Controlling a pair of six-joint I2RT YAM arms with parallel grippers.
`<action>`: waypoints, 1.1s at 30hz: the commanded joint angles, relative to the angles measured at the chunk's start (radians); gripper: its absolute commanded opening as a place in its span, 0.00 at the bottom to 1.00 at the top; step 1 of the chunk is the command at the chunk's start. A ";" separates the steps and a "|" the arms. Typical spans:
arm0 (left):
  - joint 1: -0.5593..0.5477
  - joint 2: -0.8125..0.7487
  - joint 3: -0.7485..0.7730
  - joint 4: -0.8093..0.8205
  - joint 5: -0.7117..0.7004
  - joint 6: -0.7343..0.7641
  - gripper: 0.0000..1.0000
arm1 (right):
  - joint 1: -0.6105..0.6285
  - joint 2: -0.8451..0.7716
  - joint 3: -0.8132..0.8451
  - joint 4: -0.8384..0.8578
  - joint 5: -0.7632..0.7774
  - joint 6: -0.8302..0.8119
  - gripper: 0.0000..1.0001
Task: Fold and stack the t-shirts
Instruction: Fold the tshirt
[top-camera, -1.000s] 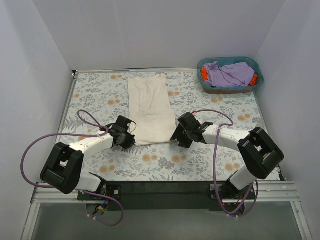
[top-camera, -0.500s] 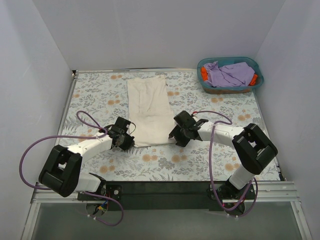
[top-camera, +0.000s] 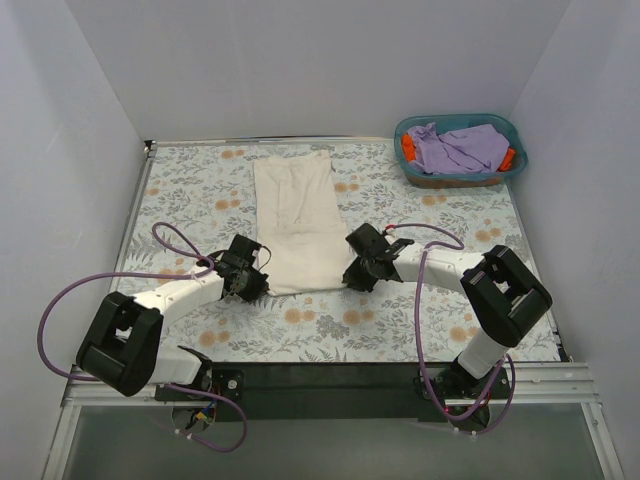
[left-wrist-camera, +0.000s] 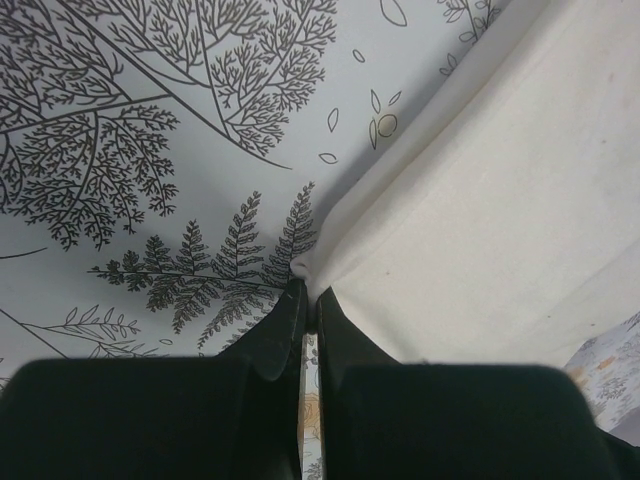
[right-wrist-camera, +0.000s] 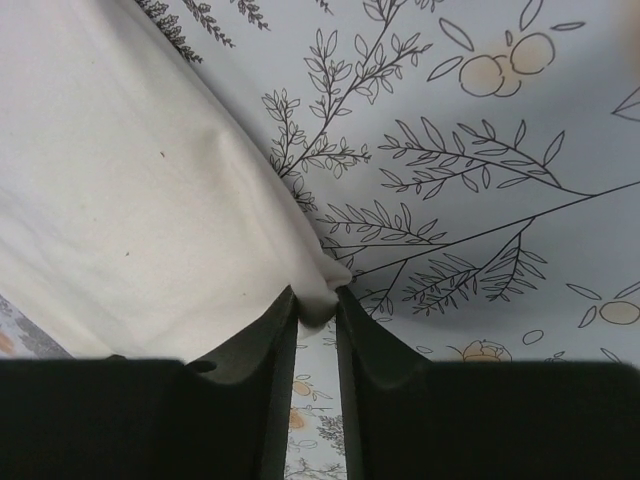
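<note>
A cream t-shirt (top-camera: 298, 220) lies folded into a long strip down the middle of the floral table. My left gripper (top-camera: 252, 283) is shut on its near left corner; the left wrist view shows the cream cloth (left-wrist-camera: 480, 220) pinched at the fingertips (left-wrist-camera: 309, 297). My right gripper (top-camera: 356, 272) is closing on the near right corner; the right wrist view shows the cloth (right-wrist-camera: 120, 190) bunched between the jaws (right-wrist-camera: 318, 300). A lavender shirt (top-camera: 460, 147) and an orange-red garment (top-camera: 408, 146) lie in the teal basket.
The teal plastic basket (top-camera: 506, 130) stands at the back right corner. White walls close in the table on three sides. Purple cables loop off both arms, one on the left (top-camera: 175, 240).
Both grippers have stayed at the near corners of the cream shirt; the right one has only shifted a little left.
</note>
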 joint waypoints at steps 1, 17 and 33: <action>-0.005 -0.021 -0.020 -0.083 -0.009 0.018 0.00 | 0.005 0.022 -0.007 -0.048 0.057 -0.004 0.23; -0.005 -0.071 0.112 -0.175 -0.089 0.222 0.00 | -0.003 -0.047 0.085 -0.079 0.143 -0.343 0.01; -0.015 -0.164 0.370 -0.536 0.195 0.472 0.00 | 0.023 -0.085 0.315 -0.382 -0.205 -0.753 0.01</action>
